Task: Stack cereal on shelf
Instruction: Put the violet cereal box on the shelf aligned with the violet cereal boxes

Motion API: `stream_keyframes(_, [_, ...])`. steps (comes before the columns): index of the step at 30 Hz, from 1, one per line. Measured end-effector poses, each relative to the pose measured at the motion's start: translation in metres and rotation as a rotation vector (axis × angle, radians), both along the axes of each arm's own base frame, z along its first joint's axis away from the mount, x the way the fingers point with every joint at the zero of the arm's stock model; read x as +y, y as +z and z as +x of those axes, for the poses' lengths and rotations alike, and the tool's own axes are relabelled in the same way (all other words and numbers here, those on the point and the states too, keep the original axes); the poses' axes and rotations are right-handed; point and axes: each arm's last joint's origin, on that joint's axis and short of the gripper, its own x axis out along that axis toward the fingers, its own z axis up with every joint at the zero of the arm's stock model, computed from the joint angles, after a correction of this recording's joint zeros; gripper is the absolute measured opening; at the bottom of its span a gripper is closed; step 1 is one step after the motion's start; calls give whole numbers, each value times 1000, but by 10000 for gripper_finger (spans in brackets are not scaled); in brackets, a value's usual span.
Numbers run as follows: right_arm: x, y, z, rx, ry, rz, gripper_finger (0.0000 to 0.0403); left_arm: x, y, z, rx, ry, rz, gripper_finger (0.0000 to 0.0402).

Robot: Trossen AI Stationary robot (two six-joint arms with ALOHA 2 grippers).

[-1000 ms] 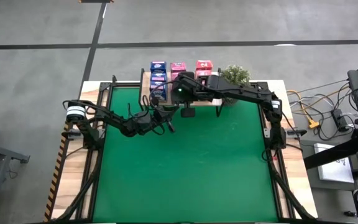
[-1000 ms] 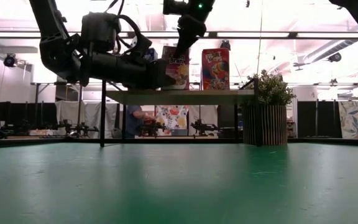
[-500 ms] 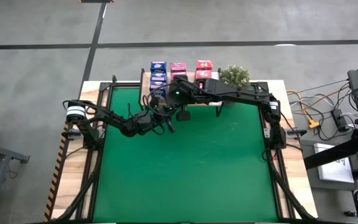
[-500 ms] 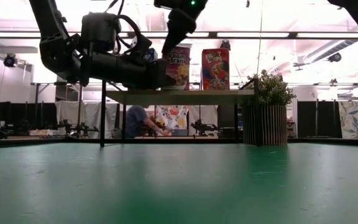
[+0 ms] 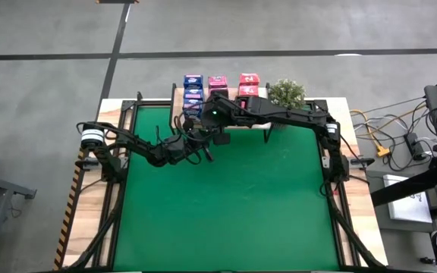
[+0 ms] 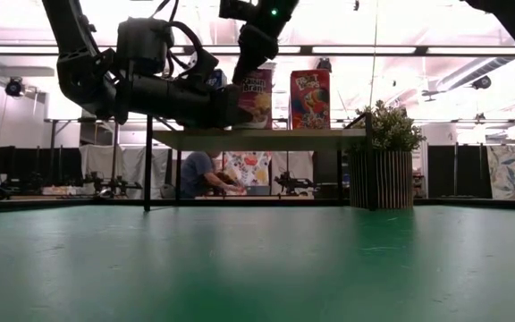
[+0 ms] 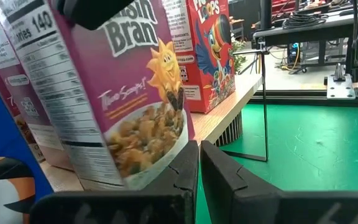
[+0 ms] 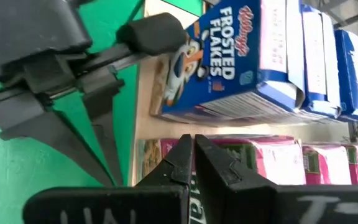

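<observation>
The wooden shelf stands at the table's far edge. On it, cereal boxes sit in a blue column, a pink column and a red column. The front pink Raisin Bran box leans tilted at the shelf's front edge, beside a red Froot Loops box and blue Frosted Flakes boxes. My left gripper is shut and level at that box's lower front. My right gripper is shut above it, pointing down. My left gripper comes level from the table's near-left side, and one fingertip lies at the Raisin Bran box's lower front corner; whether it touches I cannot tell. My right gripper comes from above, its shut fingers against the tilted box's top edge.
A small potted plant stands right of the shelf. The green mat stretches toward the near edge. The shelf's thin black legs stand on the table. A person sits in the room beyond.
My right gripper has shifted toward the table's left along the shelf front, staying shut at the top of the pink box. The person in the room behind has moved.
</observation>
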Motion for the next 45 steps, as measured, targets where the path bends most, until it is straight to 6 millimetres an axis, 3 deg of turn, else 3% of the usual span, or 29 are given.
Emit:
stream_keyframes(12, [-2, -1, -2, 18, -18, -2, 9, -7, 0, 1, -5, -23, -8, 0])
stream_keyframes(19, [12, 10, -11, 24, 11, 7, 9, -36, 8, 2, -17, -116, 24, 0])
stream_keyframes(24, [17, 29, -25, -13, 16, 12, 9, -63, 28, -3, -21, -201, 109, 0])
stream_keyframes(29, [14, 47, -35, -111, 83, 111, 9, -79, 59, -21, -18, -259, 168, 0])
stream_keyframes(35, [-2, 56, -35, -216, 129, 174, 9, -80, 95, -50, 27, -283, 190, 0])
stream_keyframes(45, [-37, 49, -38, -267, 129, 235, 9, -73, 129, -97, 30, -283, 190, 0])
